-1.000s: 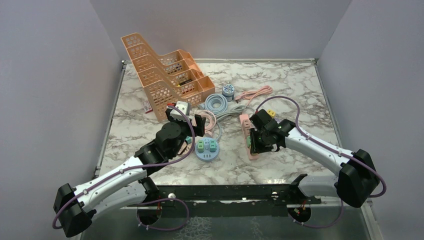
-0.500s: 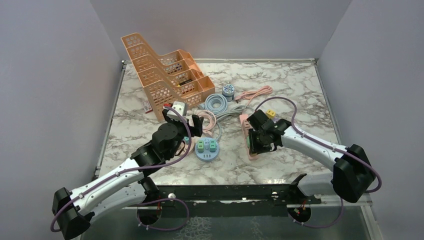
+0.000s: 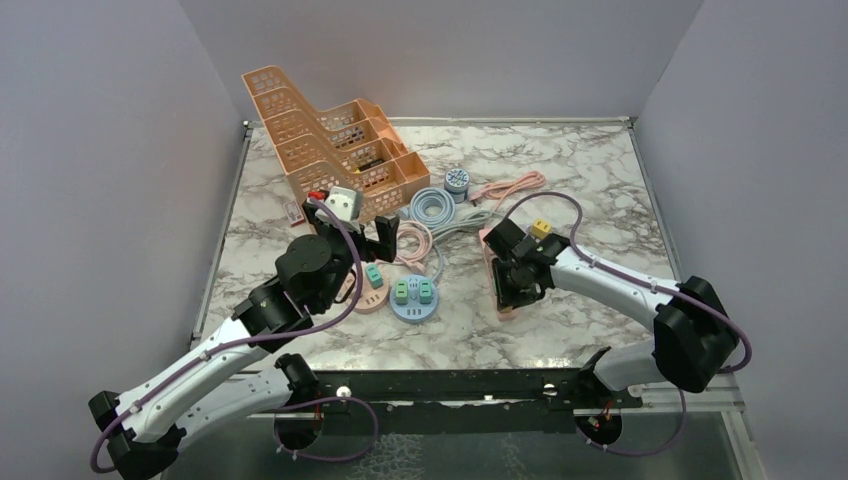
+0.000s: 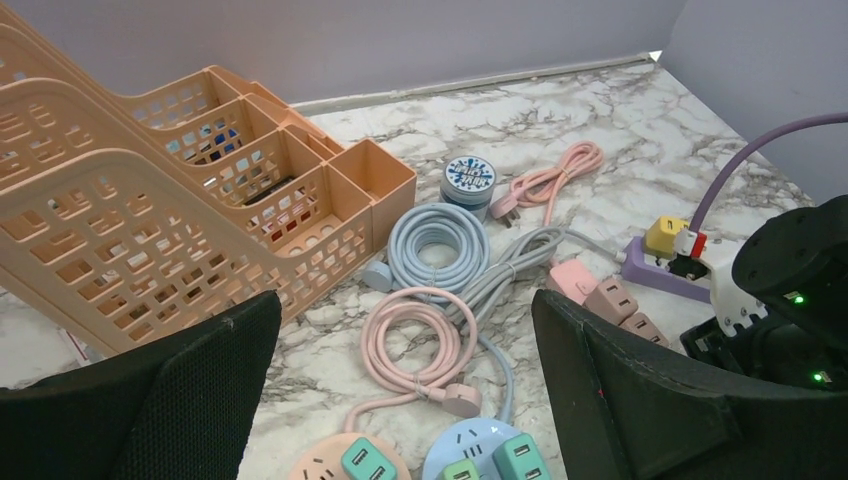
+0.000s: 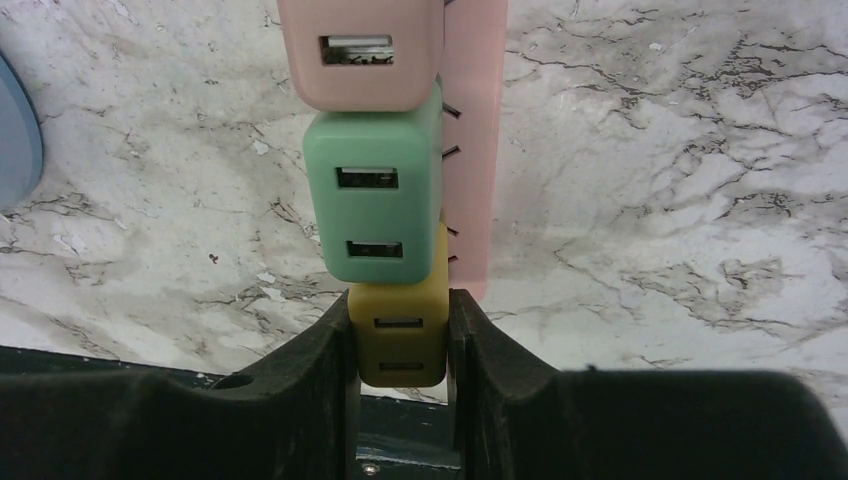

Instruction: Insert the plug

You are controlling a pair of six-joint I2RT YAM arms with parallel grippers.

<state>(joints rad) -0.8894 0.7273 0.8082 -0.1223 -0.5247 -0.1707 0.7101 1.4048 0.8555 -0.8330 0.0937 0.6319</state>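
Observation:
In the right wrist view my right gripper (image 5: 402,305) is shut on a yellow USB plug (image 5: 402,350), one finger on each side of it. The plug stands at the near end of the pink power strip (image 5: 475,150), right below a green plug (image 5: 375,200) and a pink plug (image 5: 360,50) seated on the same strip. From above, the right gripper (image 3: 515,285) covers the strip's (image 3: 489,240) near half. My left gripper (image 4: 405,300) hangs wide open over the cables, holding nothing.
Under the left gripper (image 3: 352,222) lie a round peach strip (image 3: 368,290) and a round blue strip (image 3: 414,298) with green plugs. A pink coiled cable (image 4: 420,345), a blue coil (image 4: 437,235), an orange organizer (image 3: 320,150) and a purple strip (image 4: 650,270) are nearby.
My left gripper opened wider and drew back to the left, uncovering the round peach strip. My right gripper stayed about where it was, still clamped on the yellow plug.

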